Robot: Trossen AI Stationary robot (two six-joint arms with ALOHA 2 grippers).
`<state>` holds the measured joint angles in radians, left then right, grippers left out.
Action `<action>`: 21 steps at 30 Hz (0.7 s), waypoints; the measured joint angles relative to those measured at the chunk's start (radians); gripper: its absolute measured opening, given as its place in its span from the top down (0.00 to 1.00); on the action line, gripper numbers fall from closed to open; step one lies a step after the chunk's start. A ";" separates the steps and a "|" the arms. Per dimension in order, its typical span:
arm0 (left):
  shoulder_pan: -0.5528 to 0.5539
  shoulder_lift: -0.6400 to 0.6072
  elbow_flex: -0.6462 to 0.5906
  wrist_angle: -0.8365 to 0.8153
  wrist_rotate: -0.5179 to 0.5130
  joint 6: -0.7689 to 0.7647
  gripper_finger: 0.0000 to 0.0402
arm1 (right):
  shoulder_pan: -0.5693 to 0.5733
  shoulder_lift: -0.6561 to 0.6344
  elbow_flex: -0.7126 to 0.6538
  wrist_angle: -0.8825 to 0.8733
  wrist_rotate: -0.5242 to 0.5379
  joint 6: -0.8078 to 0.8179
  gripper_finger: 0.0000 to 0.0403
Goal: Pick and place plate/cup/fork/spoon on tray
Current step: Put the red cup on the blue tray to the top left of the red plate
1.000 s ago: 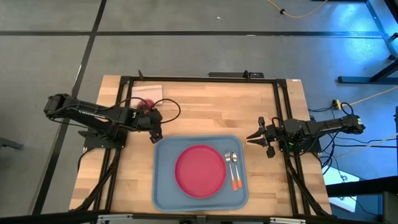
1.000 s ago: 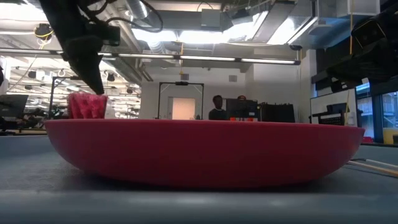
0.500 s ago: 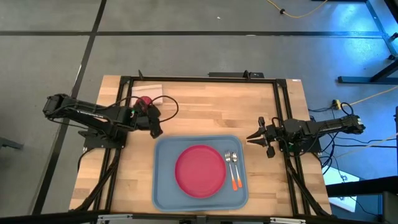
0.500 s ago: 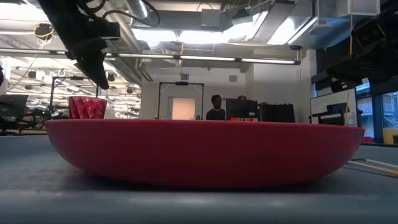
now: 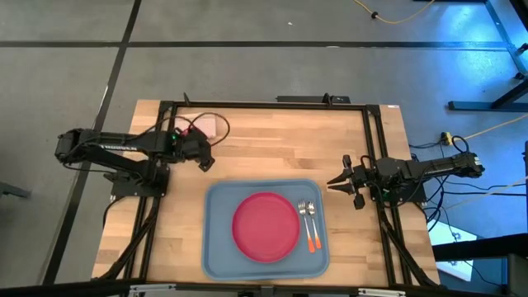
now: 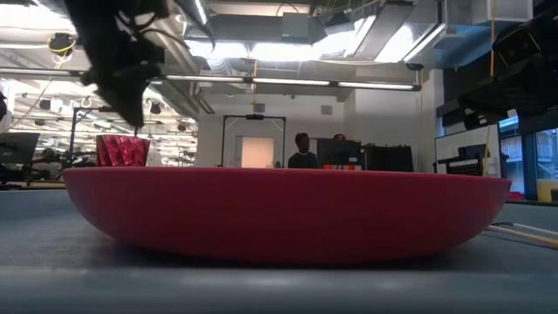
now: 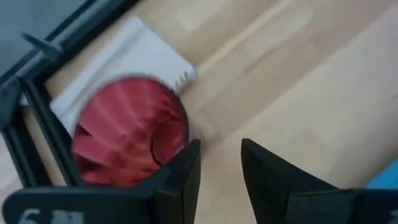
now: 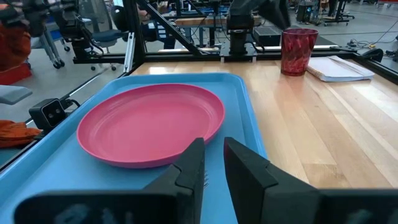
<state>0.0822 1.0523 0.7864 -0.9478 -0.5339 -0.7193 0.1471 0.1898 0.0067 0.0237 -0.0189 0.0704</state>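
Note:
The dark red cup (image 7: 127,134) stands upright beside a pale folded rectangle (image 7: 140,53) at the table's far left. It also shows in the low view (image 6: 122,150) and the right wrist view (image 8: 298,51), but my left arm hides it in the high view. My left gripper (image 7: 221,149) is narrowly open, just above and beside the cup's rim, and touches nothing. The pink-red plate (image 5: 266,226), the fork (image 5: 303,213) and the spoon (image 5: 311,223) lie on the blue-grey tray (image 5: 219,247). My right gripper (image 5: 332,183) waits slightly open at the tray's far right corner.
A black metal frame (image 5: 264,106) runs round the table's far and side edges. A cable (image 5: 216,124) loops over the pale rectangle. Bare wood lies between the cup and the tray. A person sits in the room behind, seen in the low view (image 6: 302,150).
My left gripper has drawn back from the tray's far left corner toward the table's far edge, coming over the cup. The cup stands upright beside the pale rectangle.

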 joint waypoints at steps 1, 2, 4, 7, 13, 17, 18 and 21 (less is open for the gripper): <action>0.013 0.000 0.020 -0.003 -0.007 0.021 0.73 | 0.000 0.000 0.000 0.000 0.000 0.000 0.84; 0.026 0.000 0.042 -0.006 -0.016 0.043 0.73 | 0.000 0.000 0.000 0.000 0.000 0.000 0.84; 0.052 0.000 0.088 -0.013 -0.031 0.075 0.73 | 0.000 0.000 0.000 0.000 0.000 0.000 0.84; 0.092 0.000 0.155 -0.046 -0.031 0.080 0.73 | 0.000 0.000 0.000 0.000 0.000 0.000 0.84; 0.168 0.028 0.189 -0.122 0.012 0.000 0.73 | 0.000 0.000 0.000 0.000 0.000 0.000 0.84; 0.201 0.095 0.181 -0.146 0.044 -0.008 0.73 | 0.000 0.000 0.000 0.000 0.000 0.000 0.84; 0.205 0.114 0.181 -0.148 0.044 -0.004 0.73 | 0.000 0.000 0.000 0.000 0.000 0.000 0.84; 0.215 0.169 0.181 -0.141 0.047 0.019 0.73 | 0.000 0.000 0.000 0.000 0.000 0.000 0.84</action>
<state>0.2973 1.2213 0.9672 -1.0888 -0.4873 -0.7006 0.1467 0.1898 0.0067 0.0238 -0.0189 0.0704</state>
